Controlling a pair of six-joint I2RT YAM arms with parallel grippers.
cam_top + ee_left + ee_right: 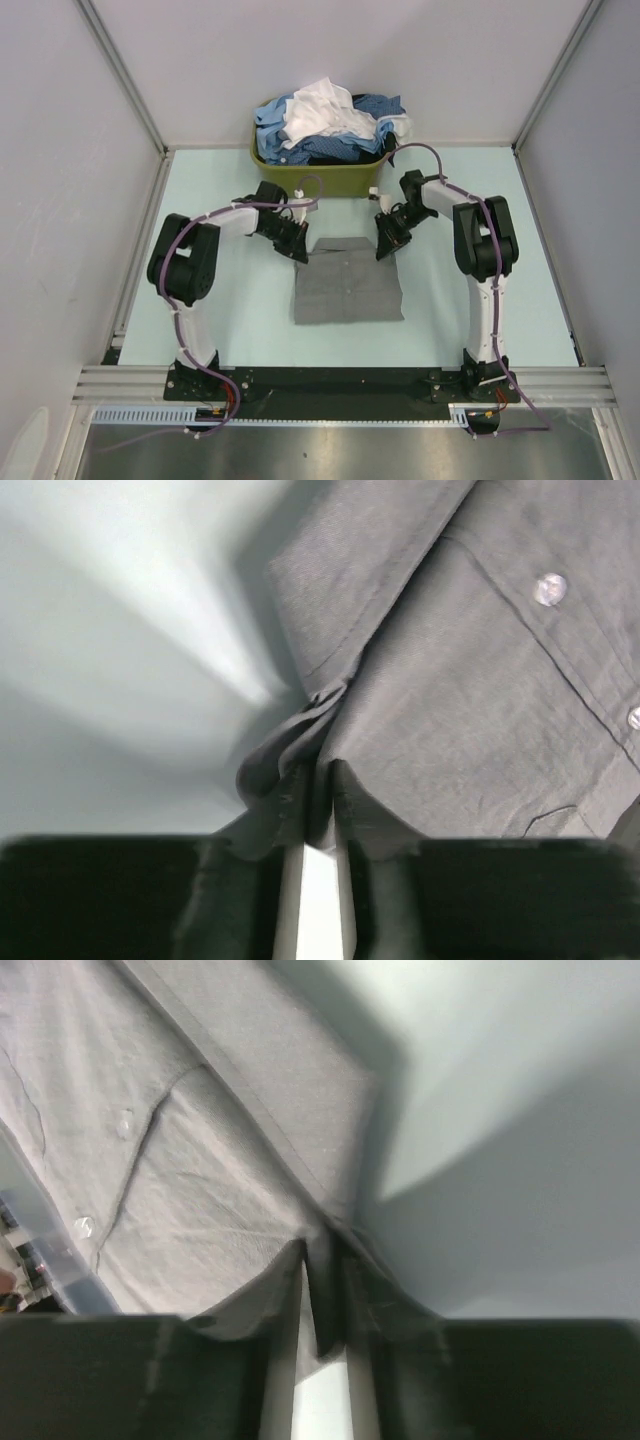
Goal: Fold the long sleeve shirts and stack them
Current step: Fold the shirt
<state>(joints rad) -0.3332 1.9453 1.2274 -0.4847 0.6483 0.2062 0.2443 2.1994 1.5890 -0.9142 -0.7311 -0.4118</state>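
Fingers (120,900) of the left gripper (296,250) stand close together with a ridge of grey cloth pinched between them, at the far left corner of the grey shirt (348,290). The right gripper (384,243) pinches the far right corner in the same way. Each grip sits at an outer corner, probably so that the two arms can lay the cloth down evenly, with its edges square.

The grey shirt lies folded into a neat rectangle on the table (230,330), buttons (549,588) facing up. It is between the two arms and just in front of the basket (340,183). More shirts (330,125), blue and white, are heaped unfolded in that basket.

Judging by the flat rectangle, this fold looks finished and letting go is the likely next step. A corner snagged on a finger could drag the fold askew.
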